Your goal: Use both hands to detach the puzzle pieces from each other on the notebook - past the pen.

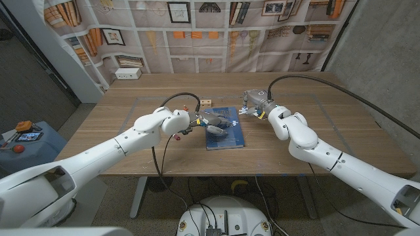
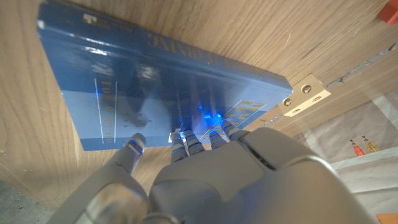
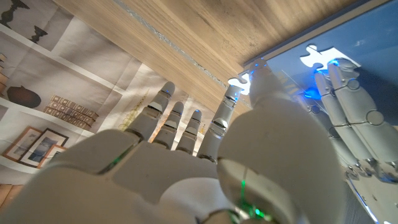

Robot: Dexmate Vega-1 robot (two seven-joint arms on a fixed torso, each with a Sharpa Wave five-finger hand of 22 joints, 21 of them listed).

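Puzzle pieces [image 3: 325,57] sit on the blue notebook [image 1: 231,136] mid-worktop: thin, light, stiff, probably slidey. Left hand [image 1: 211,122] presses fingers on them; right hand [image 1: 252,101] hovers empty, fingers apart. Pinch near the joint.

Left hand [image 1: 211,122] reaching inward, fingers extended, right hand [image 1: 252,105] raised, fingers loosely apart

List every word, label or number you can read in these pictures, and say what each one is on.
None can be read with confidence.
Blue notebook, spine: gold capitals, upside down and blurred in the left wrist view; unreadable.
Blue notebook, cover: pale lettering beside a white line, too blurred.
Backdrop of printed bookshelves: book spines and framed pictures, too small.
Puzzle piece: plain white, no text.
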